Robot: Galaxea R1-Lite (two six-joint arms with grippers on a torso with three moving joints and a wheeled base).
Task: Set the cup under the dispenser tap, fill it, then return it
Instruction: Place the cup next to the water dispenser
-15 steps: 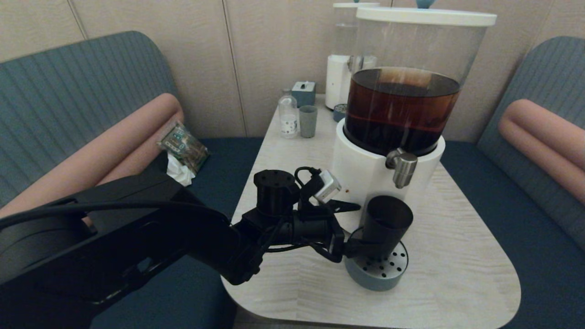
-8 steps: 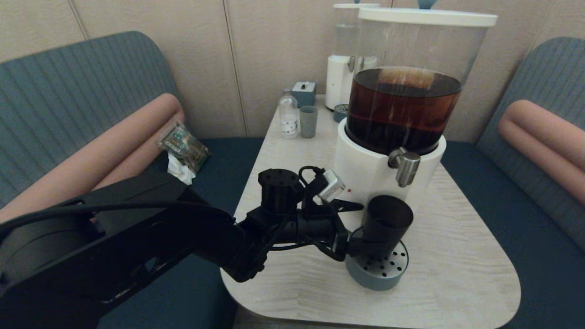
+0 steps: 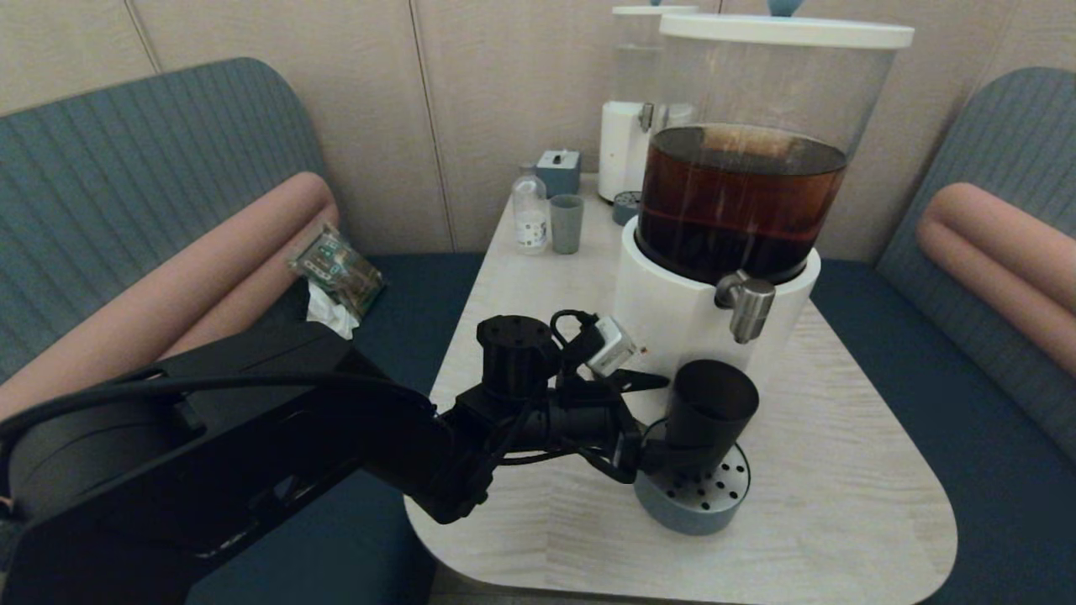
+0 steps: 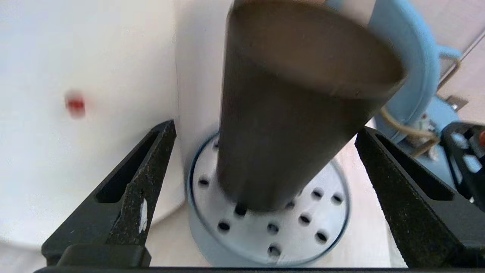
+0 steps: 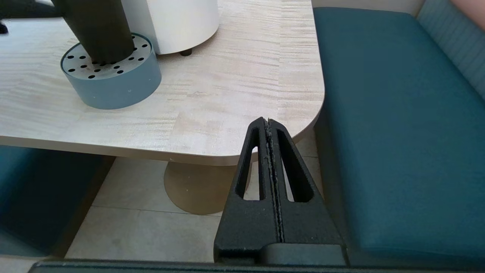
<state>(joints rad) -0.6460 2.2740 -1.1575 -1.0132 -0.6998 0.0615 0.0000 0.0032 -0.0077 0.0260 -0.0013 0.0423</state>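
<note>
Left gripper (image 4: 261, 189) sits level at the drip tray (image 3: 672, 514), its fingers (image 4: 132, 197) spread wide on either side of the cup (image 3: 704, 416) with clear gaps, touching nothing. That cup stands upright on the tray, just below and slightly in front of the tap (image 3: 744, 304), close against the dispenser (image 3: 672, 311) base. Whether the cup holds liquid cannot be told. The step in hand looks like either letting go or taking hold; to grip well, close evenly around the cup's lower half, keep it vertical, and avoid nudging it off the tray or into the white base. Right gripper (image 5: 269, 125) hangs parked off the table (image 5: 242, 91) corner beyond the tray, fingers pressed together.
</note>
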